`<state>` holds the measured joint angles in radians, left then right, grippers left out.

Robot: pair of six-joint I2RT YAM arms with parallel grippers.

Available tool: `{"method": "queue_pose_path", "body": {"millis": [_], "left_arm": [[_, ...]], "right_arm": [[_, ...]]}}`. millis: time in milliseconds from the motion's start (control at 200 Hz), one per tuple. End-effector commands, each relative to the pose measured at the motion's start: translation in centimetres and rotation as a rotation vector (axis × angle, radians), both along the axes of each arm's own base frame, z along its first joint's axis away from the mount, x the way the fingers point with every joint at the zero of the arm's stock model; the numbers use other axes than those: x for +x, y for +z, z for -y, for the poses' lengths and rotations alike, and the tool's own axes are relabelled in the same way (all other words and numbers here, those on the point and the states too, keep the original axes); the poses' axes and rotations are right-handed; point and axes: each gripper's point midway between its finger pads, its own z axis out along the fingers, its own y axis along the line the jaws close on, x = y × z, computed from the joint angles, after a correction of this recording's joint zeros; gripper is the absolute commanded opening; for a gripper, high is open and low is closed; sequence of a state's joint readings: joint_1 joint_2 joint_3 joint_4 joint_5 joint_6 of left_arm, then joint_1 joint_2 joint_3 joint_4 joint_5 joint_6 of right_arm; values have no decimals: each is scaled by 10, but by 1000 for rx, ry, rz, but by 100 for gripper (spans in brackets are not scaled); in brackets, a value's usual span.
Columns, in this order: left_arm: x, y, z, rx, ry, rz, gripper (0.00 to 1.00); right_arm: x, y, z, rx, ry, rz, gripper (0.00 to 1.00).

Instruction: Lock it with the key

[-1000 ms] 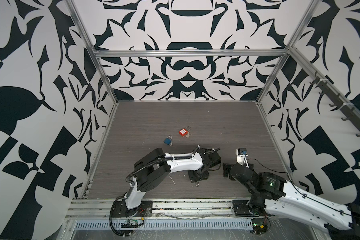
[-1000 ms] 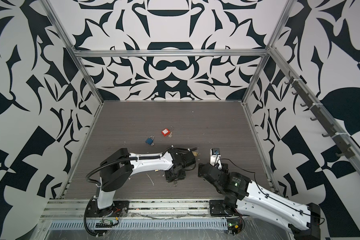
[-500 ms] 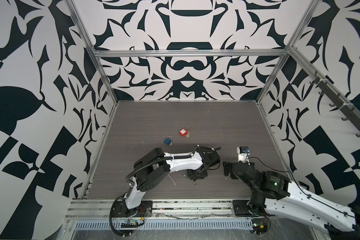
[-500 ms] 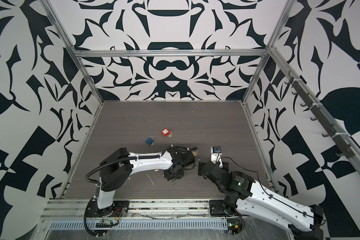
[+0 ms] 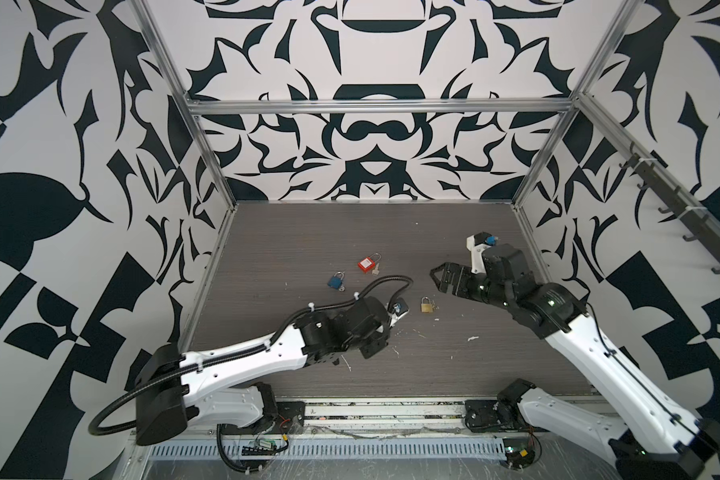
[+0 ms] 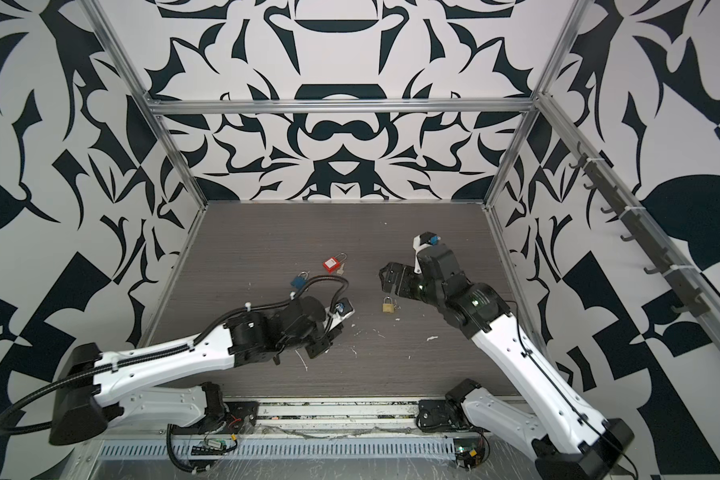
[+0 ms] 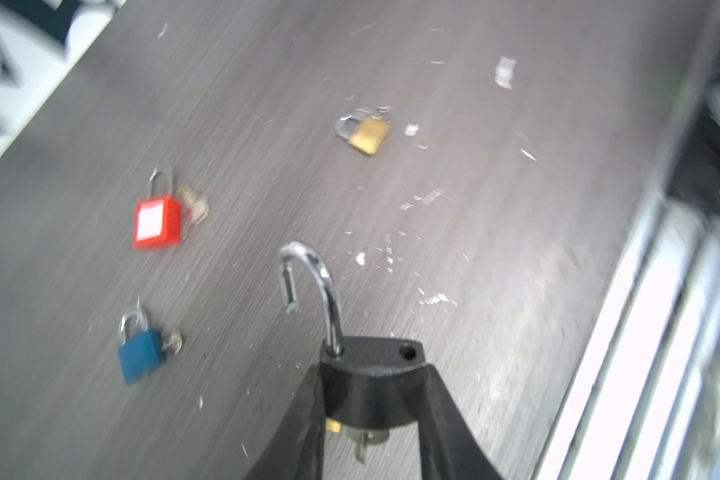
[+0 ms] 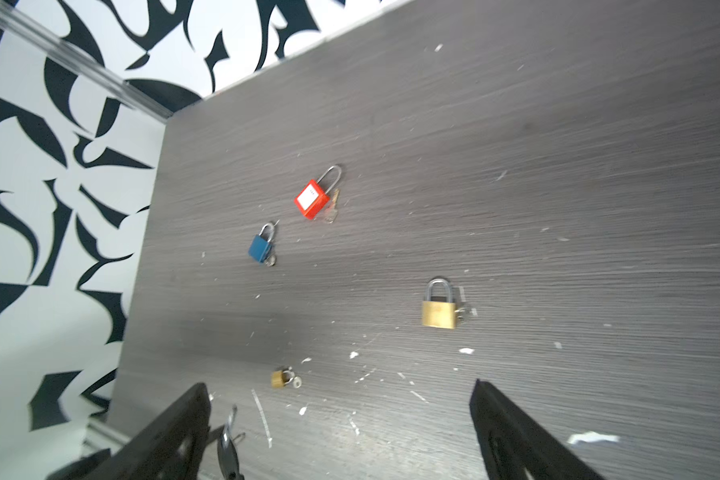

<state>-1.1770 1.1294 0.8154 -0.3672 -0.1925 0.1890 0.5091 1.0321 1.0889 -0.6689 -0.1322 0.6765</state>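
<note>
Black padlock [image 7: 366, 386] sits clamped in the left claw [image 7: 371, 370] above the front half of the surface [image 5: 350, 232], its steel shackle [image 7: 325, 282] swung open and a key [image 7: 360, 444] sticking out of its base. The right claw [image 5: 439, 279] hangs with jaws wide apart and empty toward the right edge. Brass [image 5: 426, 305], red [image 5: 366, 264] and blue [image 5: 336, 280] padlocks lie mid-surface.

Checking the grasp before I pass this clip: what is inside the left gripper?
The left gripper clamps a black padlock, its shackle open; a key pokes from its underside. The fingers cover the body's sides, and the keyhole is hidden.
</note>
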Motion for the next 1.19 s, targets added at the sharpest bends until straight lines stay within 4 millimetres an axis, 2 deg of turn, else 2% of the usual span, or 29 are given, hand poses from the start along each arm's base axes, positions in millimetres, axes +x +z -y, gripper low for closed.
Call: {"method": "queue_pose_path", "body": {"millis": [0,85,280,415,550,790,900,1035,1190], "left_arm": [[-29,29,17,-105,-425,294,0],[-33,31,12,-98,-470,333,0],[-44,18,7,-53,-524,258,0],[-41,14,4,-39,-505,273,0],[-38,8,7,-31,-503,277,0],[-36,9,17,-49,-485,236,0],[-37,8,20,-49,-493,229,0],[-35,8,22,-41,-494,234,0],[-30,10,26,-27,-489,251,0]], "right_arm": [[-10,28,-46,165,247,-11,97],[-17,13,-53,152,314,-73,94],[-40,-22,-53,109,366,-147,91],[-63,-45,-59,29,421,-177,87],[-74,-64,-59,-20,421,-184,80],[-87,-74,-61,-12,442,-202,70],[-86,-73,-58,-12,432,-178,68],[-87,-67,-67,29,467,-170,67],[-92,-73,-73,22,504,-203,65]]}}
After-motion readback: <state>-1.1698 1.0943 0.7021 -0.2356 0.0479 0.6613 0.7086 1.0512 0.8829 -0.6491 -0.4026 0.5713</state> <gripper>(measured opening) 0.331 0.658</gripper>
